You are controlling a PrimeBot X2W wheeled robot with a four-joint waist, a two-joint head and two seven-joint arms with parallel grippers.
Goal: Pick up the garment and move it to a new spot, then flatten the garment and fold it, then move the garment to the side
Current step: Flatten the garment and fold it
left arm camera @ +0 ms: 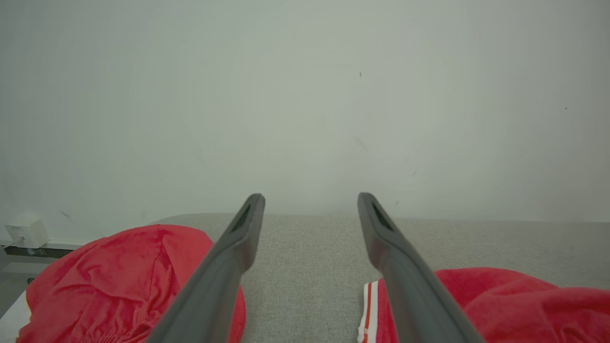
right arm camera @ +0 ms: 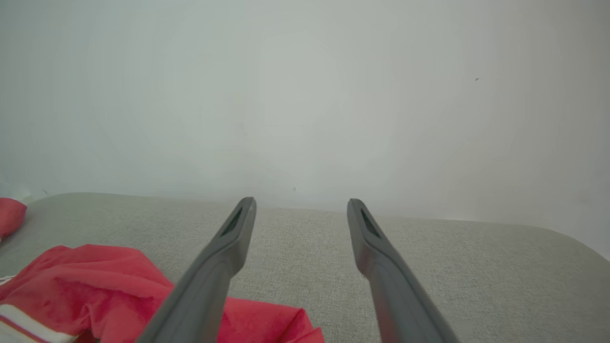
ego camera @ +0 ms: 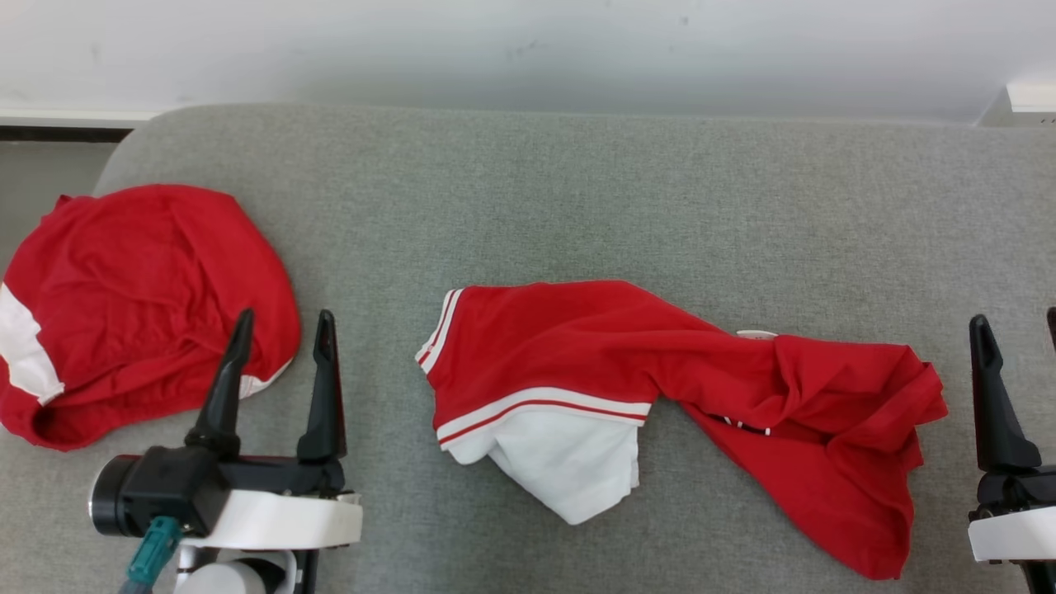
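At the middle of the grey cushion point(ego camera: 577, 190), the red-and-white shirt point(ego camera: 627, 371) lies crumpled, its white part toward the cushion's near edge. A second red garment point(ego camera: 140, 305) sits at the cushion's left end. Over the near edge, the left gripper point(ego camera: 285, 318) and right gripper point(right arm camera: 301, 202) both stand with fingers spread, holding nothing.

The crumpled red-and-white garment point(ego camera: 594, 346) is laid on the middle of the grey woven-fabric cushion point(ego camera: 577, 181), and a bunched red cloth bundle point(ego camera: 140, 305) is set at the cushion's left end. The left gripper point(ego camera: 285, 313) is held over the cushion's front left, the right gripper point(ego camera: 1016, 315) over its front right.
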